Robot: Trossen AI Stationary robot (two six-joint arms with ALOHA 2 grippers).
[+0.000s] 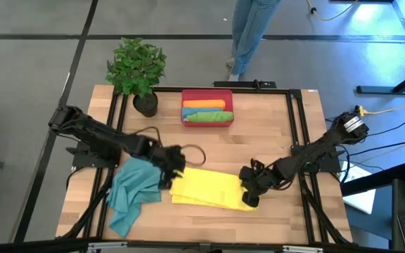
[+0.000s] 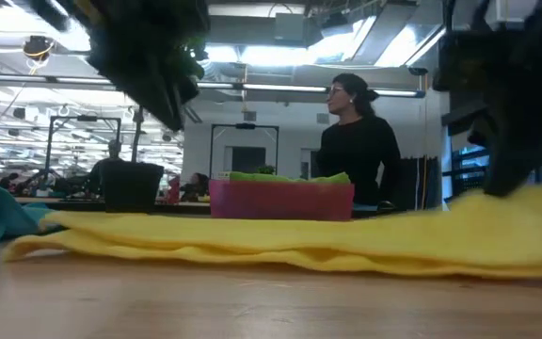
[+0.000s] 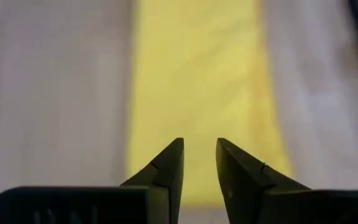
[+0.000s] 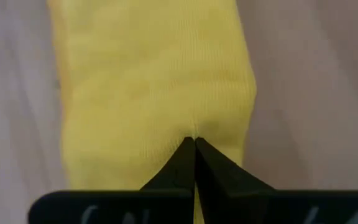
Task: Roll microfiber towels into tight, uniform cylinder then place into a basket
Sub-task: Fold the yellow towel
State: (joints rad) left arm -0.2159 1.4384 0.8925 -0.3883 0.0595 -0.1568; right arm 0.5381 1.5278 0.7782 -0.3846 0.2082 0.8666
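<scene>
A yellow towel (image 1: 209, 188), folded into a long strip, lies across the near middle of the table. My right gripper (image 1: 252, 195) is shut on its right end. My left gripper (image 1: 176, 169) hovers over the strip's left end, fingers a little apart and empty; in the left wrist view (image 3: 199, 144) the yellow strip (image 3: 194, 87) lies beyond them. A crumpled teal towel (image 1: 132, 190) lies to the left. The red-pink basket (image 1: 185, 107) at the far middle holds an orange roll (image 1: 204, 104) and a green roll (image 1: 208, 117). My right gripper pinches the yellow towel's right end (image 4: 194, 132) between its two shut fingers, and the cloth puckers at the fingertips. The fingers lie along the strip, slanting down from the table's right. That end (image 2: 525, 212) is raised a little; the remainder of the strip lies flat on the table.
A potted plant (image 1: 138, 70) stands at the far left corner, beside the basket. A person (image 2: 356, 141) stands beyond the table's far edge. Bare wood shows between the basket and the yellow towel (image 1: 245, 147) and along the near edge.
</scene>
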